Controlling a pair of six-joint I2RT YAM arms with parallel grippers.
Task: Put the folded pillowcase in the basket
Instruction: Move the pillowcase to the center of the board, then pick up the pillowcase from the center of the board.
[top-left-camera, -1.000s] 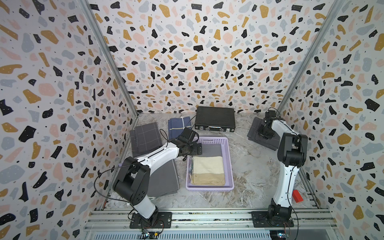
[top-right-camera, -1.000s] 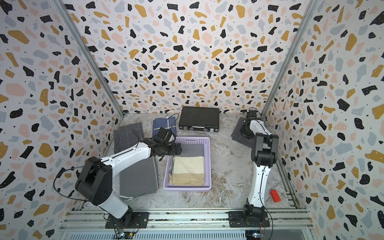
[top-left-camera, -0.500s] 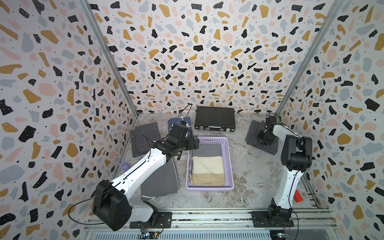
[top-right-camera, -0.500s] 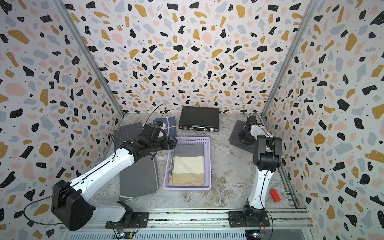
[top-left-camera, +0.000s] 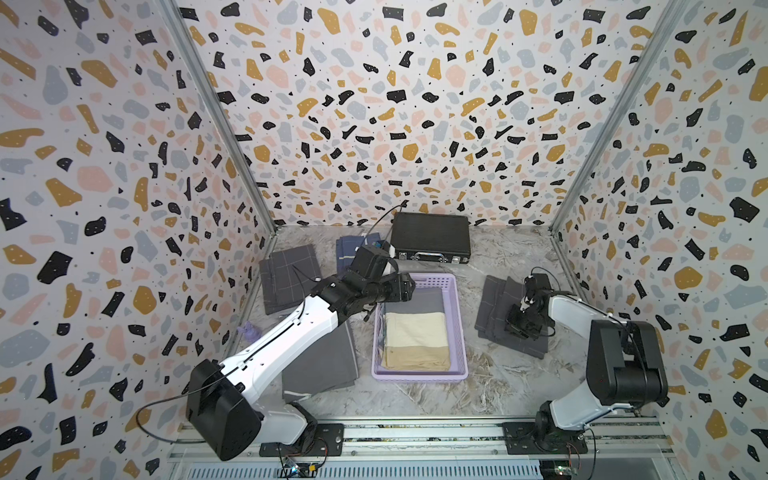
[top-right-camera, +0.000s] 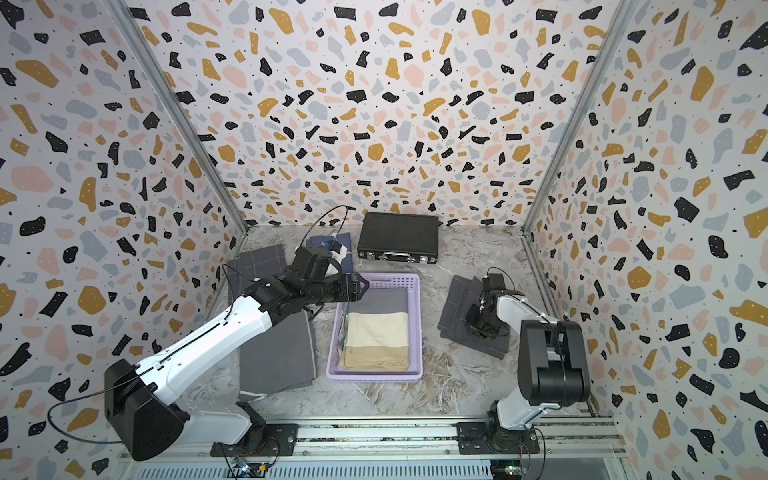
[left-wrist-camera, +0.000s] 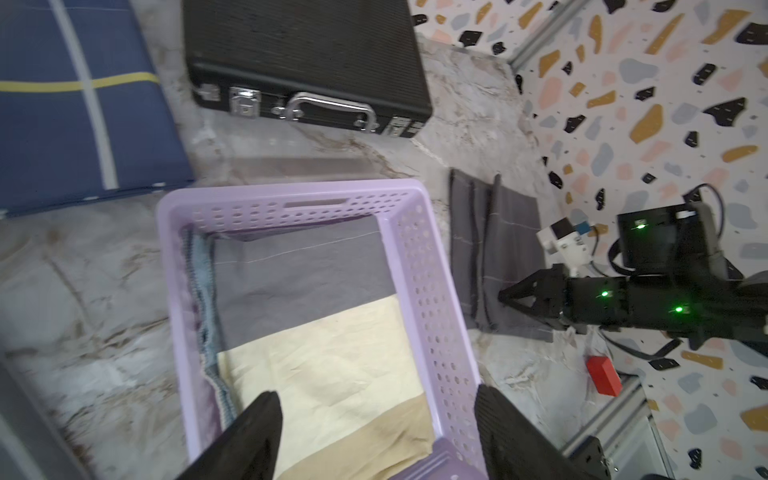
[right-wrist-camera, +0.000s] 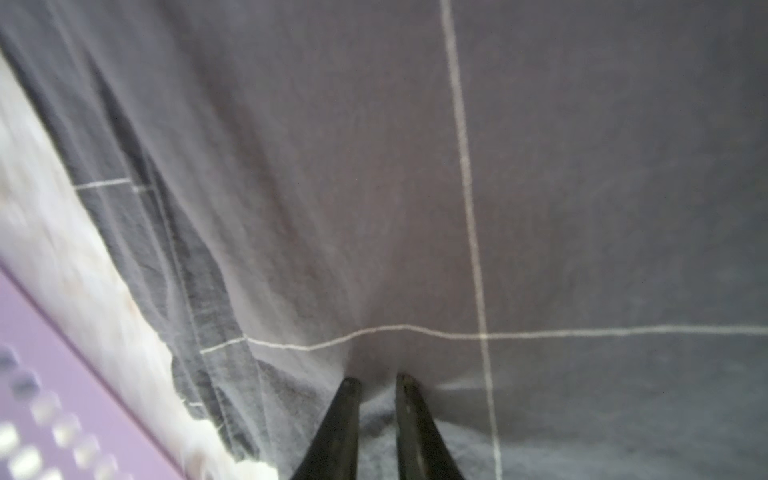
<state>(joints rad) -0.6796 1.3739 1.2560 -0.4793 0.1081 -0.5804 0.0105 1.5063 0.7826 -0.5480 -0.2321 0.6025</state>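
The lavender basket (top-left-camera: 415, 376) (top-right-camera: 374, 376) (left-wrist-camera: 291, 195) stands mid-table and holds a cream and tan folded cloth (top-left-camera: 415, 332) (left-wrist-camera: 332, 365) on top of a grey one. To its right a grey folded pillowcase (top-left-camera: 494, 307) (top-right-camera: 457, 307) (right-wrist-camera: 374, 166) with thin white lines lies on the table. My right gripper (top-left-camera: 513, 322) (top-right-camera: 473, 320) (right-wrist-camera: 376, 380) is down on it, its fingers still part open against the cloth. Above the basket's far left corner hangs my left gripper (top-left-camera: 409, 286) (top-right-camera: 363, 286) (left-wrist-camera: 376, 392), open and holding nothing.
A black case (top-left-camera: 430, 241) with metal latches lies behind the basket. A navy folded cloth (top-left-camera: 349, 249) and a grey checked one (top-left-camera: 289, 274) are at the far left; another grey cloth (top-left-camera: 328, 365) lies under my left arm. A red block (left-wrist-camera: 603, 374) sits near the right wall.
My right gripper slid along the grey pillowcase toward the front and narrowed a little. My left arm rose and its gripper shifted over the basket's far corner, jaws a little narrower.
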